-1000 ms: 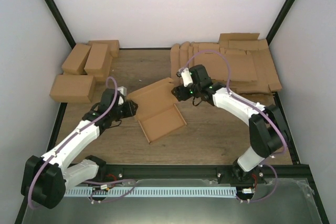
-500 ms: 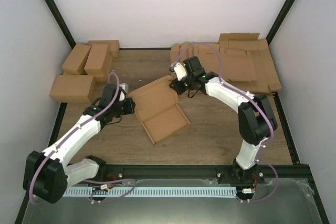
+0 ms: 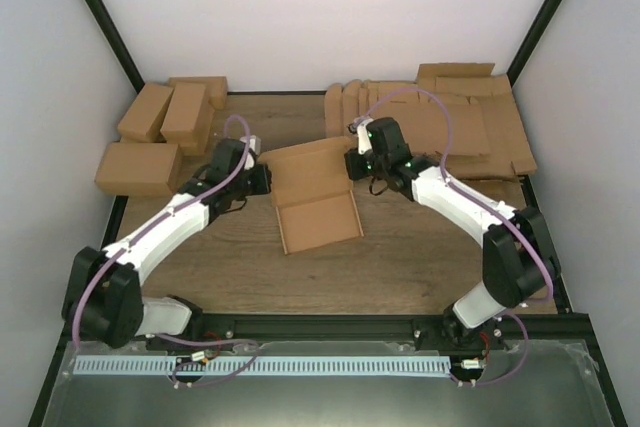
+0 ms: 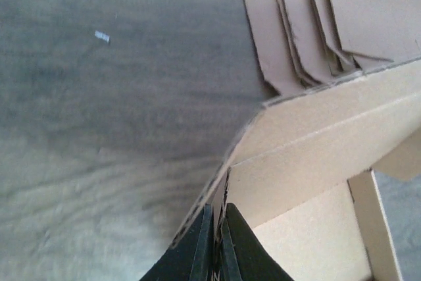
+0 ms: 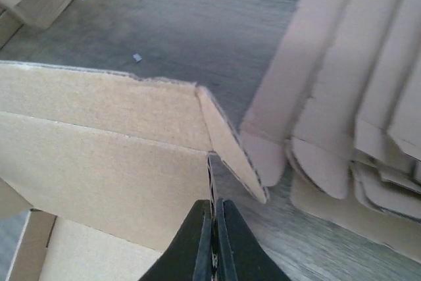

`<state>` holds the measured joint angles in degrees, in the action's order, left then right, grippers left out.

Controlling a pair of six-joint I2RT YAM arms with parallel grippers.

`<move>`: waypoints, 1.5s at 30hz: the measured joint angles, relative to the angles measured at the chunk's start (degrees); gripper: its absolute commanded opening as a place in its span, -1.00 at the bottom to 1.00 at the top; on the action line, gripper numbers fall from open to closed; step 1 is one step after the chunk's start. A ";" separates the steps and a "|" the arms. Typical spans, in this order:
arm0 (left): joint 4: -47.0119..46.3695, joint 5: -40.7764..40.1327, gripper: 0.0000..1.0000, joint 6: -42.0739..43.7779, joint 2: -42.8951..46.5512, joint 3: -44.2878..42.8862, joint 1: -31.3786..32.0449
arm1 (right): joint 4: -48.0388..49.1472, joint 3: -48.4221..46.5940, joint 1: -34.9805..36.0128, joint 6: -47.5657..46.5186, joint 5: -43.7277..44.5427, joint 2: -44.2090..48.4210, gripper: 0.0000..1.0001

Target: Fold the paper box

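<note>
Left fingers [image 4: 197,249] are clamped fully shut on a thin cardboard edge at the left corner of the paper box [image 4: 316,143]. Right fingers [image 5: 192,241] are likewise shut, nipping the edge at its right corner, beside a small loose tab. Looks like a two-sided pinch, so the far panel stands up off its crease while the tray part lies flat on the table [image 3: 420,267]. Box sits mid-table, between the arms. Material: plain brown corrugated, matte, raw die-cut edges, scored fold lines. Flat blanks [image 3: 455,127] are fanned at far right, just beside the right grip, so a snag risk. Folded cartons [image 3: 150,137] are far left, well apart.
</note>
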<state>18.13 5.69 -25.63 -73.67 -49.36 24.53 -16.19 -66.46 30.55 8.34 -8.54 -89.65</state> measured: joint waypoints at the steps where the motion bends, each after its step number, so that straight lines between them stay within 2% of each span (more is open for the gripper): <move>1: -1.44 -0.63 -0.92 0.17 -1.81 -1.16 0.24 | 2.54 2.01 0.20 1.60 2.19 0.83 -0.99; 4: -5.49 -2.89 -0.92 0.20 -5.44 -2.91 1.22 | 7.58 5.33 1.51 5.99 9.14 1.49 -0.99; 9: -12.68 -9.07 -0.92 0.11 -6.60 -1.70 4.22 | 16.90 9.77 5.22 11.98 21.84 1.66 -0.99; 15: -23.43 -13.64 -0.92 -1.18 -6.10 7.48 8.66 | 25.05 17.35 7.65 15.80 28.24 1.86 -0.99; 20: -30.53 -14.86 -0.92 -4.33 -6.05 10.99 9.84 | 30.32 21.51 8.90 18.91 31.34 2.86 -0.99; 27: -32.52 -19.06 -0.92 -8.66 -6.99 11.37 12.26 | 33.53 26.27 11.65 22.10 35.82 5.66 -0.99; 38: -33.75 -20.65 -0.92 -10.38 -9.49 10.64 12.85 | 33.86 26.05 11.72 23.10 37.46 3.96 -0.99; 42: -31.39 -20.44 -0.79 -10.38 -9.14 9.73 12.85 | 33.86 26.05 11.72 23.17 37.35 4.00 -0.99; 45: -27.74 -19.34 -0.79 -10.69 -8.48 8.50 13.00 | 33.79 26.08 11.72 22.56 37.27 4.07 -0.99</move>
<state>-9.61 -13.65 -36.32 -82.15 -40.86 37.54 17.61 -40.38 42.26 30.89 28.73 -85.58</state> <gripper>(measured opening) 0.104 0.008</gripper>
